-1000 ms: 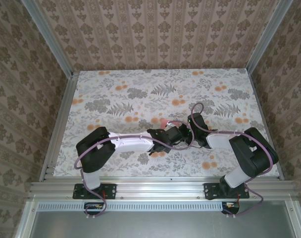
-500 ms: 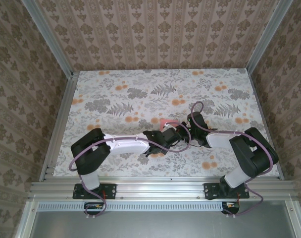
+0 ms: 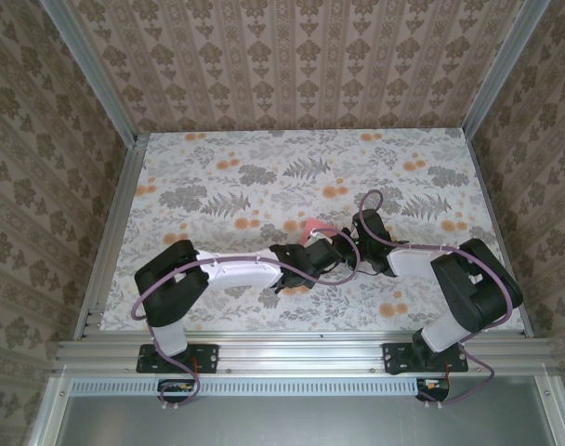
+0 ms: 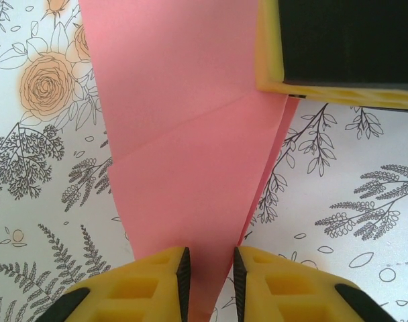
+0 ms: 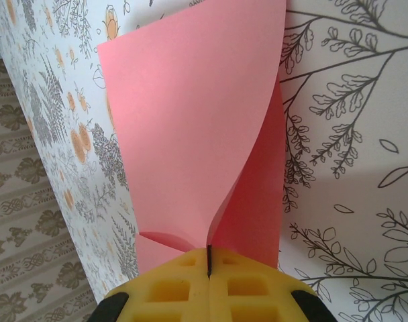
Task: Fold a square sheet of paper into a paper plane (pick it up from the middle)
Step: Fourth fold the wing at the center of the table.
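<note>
Midway across the floral table (image 3: 208, 177), just ahead of my two bases, my hands meet at the pink sheet of paper (image 3: 309, 229), which from above shows as a small salmon patch just beyond them. My right hand (image 5: 209, 261) has its yellow fingers pressed tight together, pinching the paper's edge. One layer curves away from that grip on the left, while a darker layer shows behind it on the right. My left hand (image 4: 209, 260) has the sheet's narrow near end between its fingers (image 4: 154, 287), which stand a slim gap apart; I cannot tell whether the pads touch the paper. Seen from my left wrist, the sheet widens away from that hand, a slanting crease (image 4: 190, 121) crosses it, and a second layer peeks out along its right edge. My right hand's finger sits at the sheet's far right edge.
</note>
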`<state>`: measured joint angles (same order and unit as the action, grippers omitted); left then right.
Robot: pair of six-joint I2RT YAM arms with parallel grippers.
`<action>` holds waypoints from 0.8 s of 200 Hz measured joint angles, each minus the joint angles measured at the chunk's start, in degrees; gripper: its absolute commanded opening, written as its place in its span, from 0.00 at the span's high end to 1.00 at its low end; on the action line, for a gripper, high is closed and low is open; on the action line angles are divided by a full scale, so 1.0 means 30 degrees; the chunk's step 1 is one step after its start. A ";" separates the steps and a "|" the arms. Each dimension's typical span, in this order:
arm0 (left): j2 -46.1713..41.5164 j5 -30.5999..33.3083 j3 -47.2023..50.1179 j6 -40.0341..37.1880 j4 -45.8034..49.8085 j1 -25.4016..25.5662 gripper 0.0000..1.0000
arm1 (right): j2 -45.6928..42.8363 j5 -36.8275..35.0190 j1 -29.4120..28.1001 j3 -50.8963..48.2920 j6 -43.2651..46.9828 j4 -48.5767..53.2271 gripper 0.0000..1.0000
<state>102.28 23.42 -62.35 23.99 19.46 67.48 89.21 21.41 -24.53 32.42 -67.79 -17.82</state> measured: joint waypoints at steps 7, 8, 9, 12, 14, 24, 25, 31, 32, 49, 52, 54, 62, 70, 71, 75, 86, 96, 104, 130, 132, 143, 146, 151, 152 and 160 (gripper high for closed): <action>0.0000 0.0000 0.0000 -0.0007 -0.0007 0.0000 0.64 | 0.0000 0.0000 0.0000 0.0000 -0.0015 0.0000 0.94; 0.0000 0.0007 0.0000 -0.0022 -0.0007 0.0000 0.64 | 0.0000 0.0000 0.0000 0.0000 -0.0007 0.0000 0.95; 0.0000 0.0007 0.0000 -0.0029 0.0000 0.0000 0.64 | 0.0000 0.0007 0.0000 0.0000 -0.0007 0.0000 0.95; 0.0000 0.0000 0.0000 -0.0022 -0.0007 0.0000 0.63 | 0.0000 0.0007 0.0000 0.0000 -0.0022 0.0000 0.95; 0.0000 0.0000 0.0000 -0.0015 -0.0007 0.0000 0.63 | 0.0000 0.0007 0.0000 0.0000 -0.0022 0.0000 0.95; -0.0007 -0.0022 0.0007 -0.0015 -0.0029 0.0000 0.59 | 0.0000 0.0015 0.0007 0.0000 -0.0022 0.0000 0.94; -0.0007 -0.0015 0.0007 -0.0015 -0.0029 -0.0007 0.58 | 0.0000 0.0022 0.0007 0.0000 -0.0022 0.0000 0.94; -0.0022 -0.0066 0.0029 -0.0015 -0.0087 -0.0007 0.55 | 0.0000 0.0022 0.0007 0.0007 -0.0015 0.0007 0.94; -0.0029 -0.0080 0.0036 0.0000 -0.0102 -0.0007 0.55 | 0.0000 0.0029 0.0007 0.0007 -0.0015 0.0007 0.95; -0.0430 -0.0546 0.0539 0.0015 -0.0707 -0.0044 0.49 | -0.0044 0.0168 0.0000 0.0087 0.0095 0.0117 0.94; -0.0546 -0.0692 0.0685 0.0015 -0.0860 -0.0044 0.49 | -0.0073 0.0211 0.0000 0.0109 0.0087 0.0146 0.94; -0.0648 -0.0801 0.0794 0.0022 -0.0954 -0.0066 0.48 | -0.0102 0.0226 0.0000 0.0131 0.0109 0.0168 0.94; -0.1129 -0.1246 0.1275 0.0022 -0.1275 -0.0138 0.46 | -0.0262 0.0306 -0.0022 0.0189 0.0175 0.0284 0.95; -0.1770 -0.1749 0.1909 0.0080 -0.1639 -0.0197 0.45 | -0.0510 0.0328 -0.0058 0.0270 0.0299 0.0452 0.95; -0.1821 -0.1785 0.1960 0.0102 -0.1668 -0.0204 0.45 | -0.0532 0.0328 -0.0066 0.0284 0.0321 0.0459 0.95; -0.2142 -0.2018 0.2259 0.0153 -0.1800 -0.0262 0.44 | -0.0670 0.0328 -0.0095 0.0306 0.0393 0.0554 0.95; -0.2994 -0.2594 0.2994 0.0313 -0.2171 -0.0444 0.44 | -0.1093 0.0248 -0.0306 0.0313 0.0561 0.0823 0.95; -0.3752 -0.2965 0.3555 0.0525 -0.2426 -0.0692 0.42 | -0.1486 0.0138 -0.0576 0.0270 0.0583 0.1064 0.95; -0.4342 -0.3191 0.3942 0.0721 -0.2645 -0.0896 0.43 | -0.1778 0.0015 -0.0809 0.0168 0.0546 0.1078 0.95; -0.6076 -0.3577 0.4991 0.1399 -0.3279 -0.1479 0.43 | -0.2506 -0.0605 -0.1749 -0.0087 0.0401 0.1362 0.95; -0.6200 -0.3592 0.5064 0.1472 -0.3322 -0.1537 0.43 | -0.2528 -0.0678 -0.1843 -0.0087 0.0386 0.1392 0.95; -0.6783 -0.3614 0.5421 0.1690 -0.3468 -0.1770 0.44 | -0.2645 -0.1115 -0.2324 -0.0087 0.0364 0.1588 0.95; -0.6980 -0.3628 0.5537 0.1763 -0.3526 -0.1836 0.44 | -0.2667 -0.1246 -0.2492 -0.0073 0.0364 0.1690 0.95; -0.7227 -0.3636 0.5683 0.1872 -0.3548 -0.1931 0.45 | -0.2688 -0.1486 -0.2710 -0.0066 0.0357 0.1836 0.95; -0.7264 -0.3636 0.5705 0.1894 -0.3555 -0.1945 0.45 | -0.2688 -0.1515 -0.2739 -0.0058 0.0350 0.1851 0.95; -0.7643 -0.3650 0.5931 0.2011 -0.3570 -0.2084 0.47 | -0.2710 -0.1902 -0.3089 -0.0022 0.0291 0.2113 0.96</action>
<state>79.35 12.47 -44.56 30.02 8.75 61.23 81.08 15.70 -33.80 32.36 -66.92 -11.49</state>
